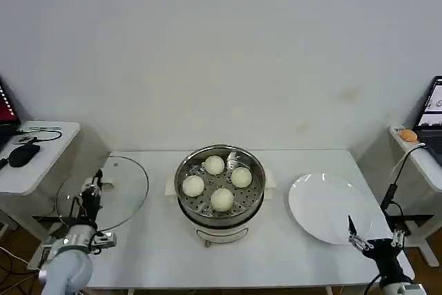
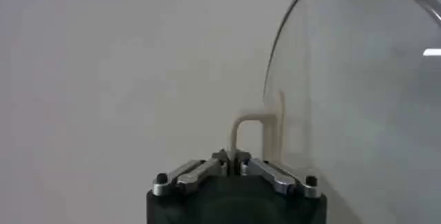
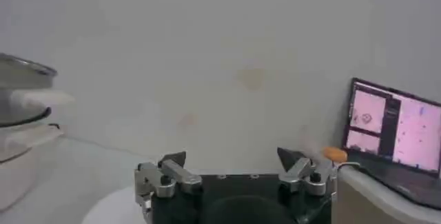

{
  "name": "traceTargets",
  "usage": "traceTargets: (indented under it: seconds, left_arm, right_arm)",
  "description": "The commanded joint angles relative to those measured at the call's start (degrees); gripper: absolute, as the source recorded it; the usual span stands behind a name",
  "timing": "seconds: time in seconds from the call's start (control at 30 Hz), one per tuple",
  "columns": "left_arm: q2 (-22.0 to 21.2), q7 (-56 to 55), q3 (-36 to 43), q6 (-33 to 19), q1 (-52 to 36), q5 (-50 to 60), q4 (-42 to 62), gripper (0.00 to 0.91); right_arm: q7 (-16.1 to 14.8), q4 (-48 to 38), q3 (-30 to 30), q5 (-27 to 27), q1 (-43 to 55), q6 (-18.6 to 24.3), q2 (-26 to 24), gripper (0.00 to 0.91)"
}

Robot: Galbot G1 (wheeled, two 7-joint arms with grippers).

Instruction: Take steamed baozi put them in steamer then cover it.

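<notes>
While the round clear glass lid [image 1: 110, 191] hangs tilted left of the round shiny stainless-steel steamer [image 1: 219, 195], the left claw [image 2: 232, 164] is clamped together on its pale loop handle [image 2: 248, 130]; rigid, slick and breakable, it looks best carried by that handle. Four small pale cream-white baozi [image 1: 221, 199] already sit in the steamer on the white surface [image 1: 159, 246]. Right of the steamer, the right claw [image 3: 233, 158] waits spread apart over the flat round white plate [image 1: 324, 205].

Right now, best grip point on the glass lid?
Its loop handle, standing up from the centre of the glass lid: the dome is smooth and wide. The left end effector is shut on it from the robot's side. Right end effector waits open near the plate.
</notes>
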Motion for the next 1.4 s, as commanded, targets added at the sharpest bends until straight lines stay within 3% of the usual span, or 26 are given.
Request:
traceTargets:
  seconds: [0.03, 0.2, 0.57, 0.9, 1.4]
  left_arm:
    - [5.7, 5.7, 0.6, 6.3, 0.2, -5.6, -13.5, 0.000]
    - [4.9, 7.6, 6.7, 7.2, -1.4, -0.8, -15.9, 0.000]
    - [-1.8, 19.0, 23.7, 17.5, -9.3, 6.7, -17.1, 0.000]
    - [-14.5, 24.2, 25.4, 23.0, -16.8, 11.6, -11.9, 0.000]
    - [-26.7, 23.9, 30.4, 22.0, -14.3, 22.7, -8.5, 0.000]
  right_arm:
    - [-0.3, -0.9, -1.5, -1.1, 0.3, 0.3, 0.2, 0.907]
    - [0.1, -1.8, -3.6, -2.9, 0.1, 1.5, 1.3, 0.907]
    - [0.5, -3.1, -7.4, -6.5, 0.9, 2.6, 3.8, 0.907]
    - [0.8, -4.8, -10.0, -9.4, 1.2, 3.1, 5.5, 0.907]
    - [1.0, -5.8, -11.6, -10.3, 2.2, 2.5, 5.3, 0.907]
